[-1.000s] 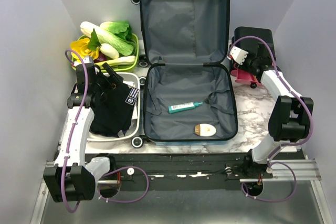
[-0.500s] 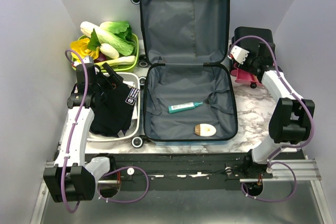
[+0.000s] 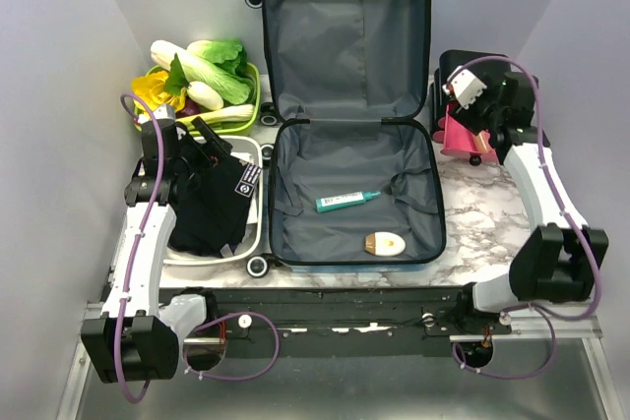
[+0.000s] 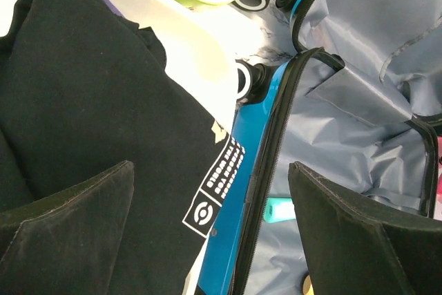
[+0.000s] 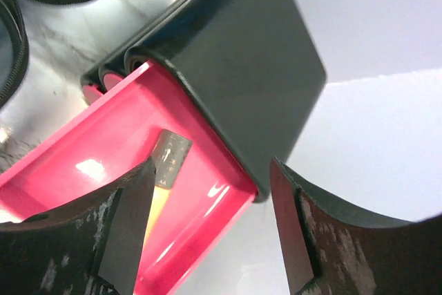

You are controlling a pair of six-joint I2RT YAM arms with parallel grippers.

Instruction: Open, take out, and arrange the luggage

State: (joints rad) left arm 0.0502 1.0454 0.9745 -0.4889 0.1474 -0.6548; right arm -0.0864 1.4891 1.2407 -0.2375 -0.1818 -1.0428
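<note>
The blue luggage (image 3: 345,159) lies open in the middle, its lid propped up at the back and grey lining showing. A teal tube (image 3: 346,201) and a small brown-and-white oval item (image 3: 384,243) lie in its lower half. My left gripper (image 3: 202,145) is open and empty above a black garment (image 3: 207,209) in a white tray (image 3: 261,159). The left wrist view shows the gripper (image 4: 210,170) over the garment (image 4: 90,101) and the luggage's zip edge (image 4: 245,170). My right gripper (image 3: 463,120) is open over the pink drawer (image 5: 117,143), which holds a small labelled item (image 5: 169,160).
A black box (image 3: 477,71) with its pink drawer (image 3: 455,137) pulled out stands right of the luggage. A green basket (image 3: 246,110) of toy vegetables sits at the back left. Grey walls close in both sides. Marble tabletop (image 3: 482,213) shows at the front right.
My right arm has swung up and to the right, carrying its open gripper further over the pink drawer and the black box. The left arm and the luggage's contents have not moved.
</note>
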